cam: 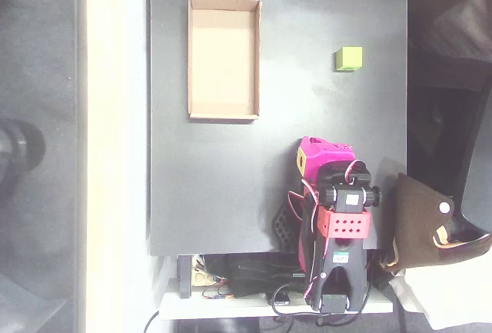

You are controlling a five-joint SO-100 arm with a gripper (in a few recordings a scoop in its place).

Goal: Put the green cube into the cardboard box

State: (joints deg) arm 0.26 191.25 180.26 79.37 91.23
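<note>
pincer (327, 156): magenta, folded back over the arm near the lower right part of the table in the overhead view; whether its fingers are spread or pressed together cannot be told from above; nothing seen between them.
arm (338, 225): magenta and black with a red perforated block, standing at the table's lower edge, cables trailing below it.
green cube (348, 58): lime-coloured, resting on the table in the upper right area, well apart from the pincer and from the box.
cardboard box (191, 56): shallow tan tray with a lighter floor, lying on the upper left part of the table, long side running up and down the picture; floor bare.
table (223, 187): dark, matte surface carrying box, cube and arm.
brown bag (423, 225): off the table's right edge, beside the arm's base.
</note>
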